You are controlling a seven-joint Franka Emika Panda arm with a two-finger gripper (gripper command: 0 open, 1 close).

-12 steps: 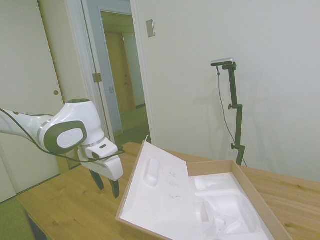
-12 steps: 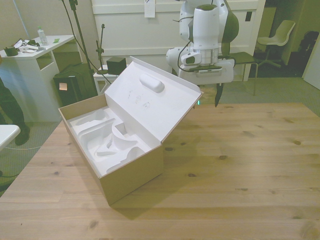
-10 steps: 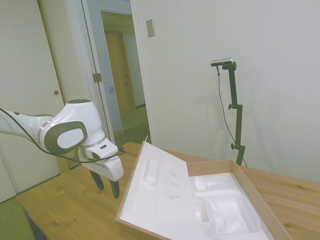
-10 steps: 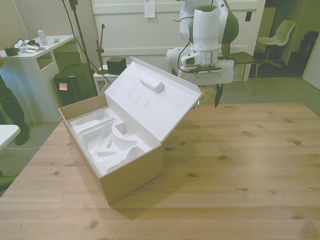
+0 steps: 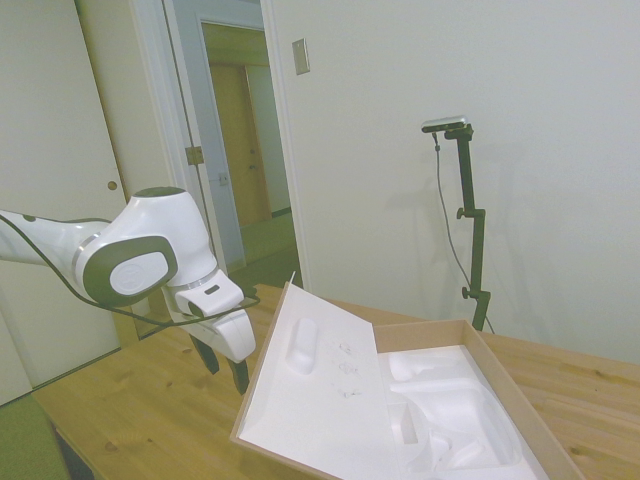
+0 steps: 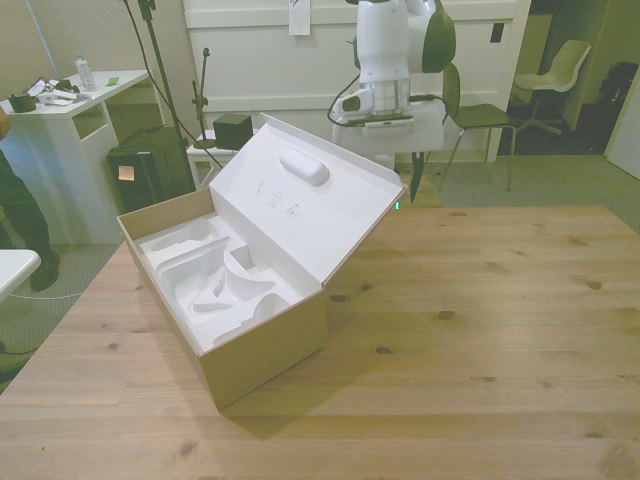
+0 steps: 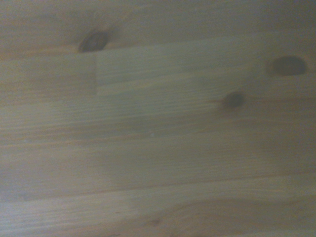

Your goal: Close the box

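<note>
Box: cardboard box (image 6: pixel 262 345) sits open on the tabletop (image 6: pixel 480 330), to the front view's left of the hand.
Lid: lid (image 6: pixel 300 205) hinged up, tilted back at a slant toward the hand; its white-lined inner face, with a raised oblong pad (image 6: pixel 303 166), faces the foam tray (image 6: pixel 215 275).
Hand: hand (image 5: pixel 229 368) hangs just behind the lid's raised free edge, apart from it, above bare wood. Holds nothing. In the side view two dark fingers (image 5: pixel 240 377) show with a gap between them, so I judge it spread apart; in the front view they read as one dark sliver.
Done: nothing yet, as far as lid position shows; no contact with the lid.
Left: bring the hand against the lid's outer face, push it over and down onto the tray.
Hidden: lid's brown outer face, on the hand's side, barely shows in either view.
Cut off: near end of the box runs out of the side view.
Wrist view: blurred wood planks and knots (image 7: pixel 289 65) only; no box in it.
Unclear: small marks on the lid lining, too faint to read.
</note>
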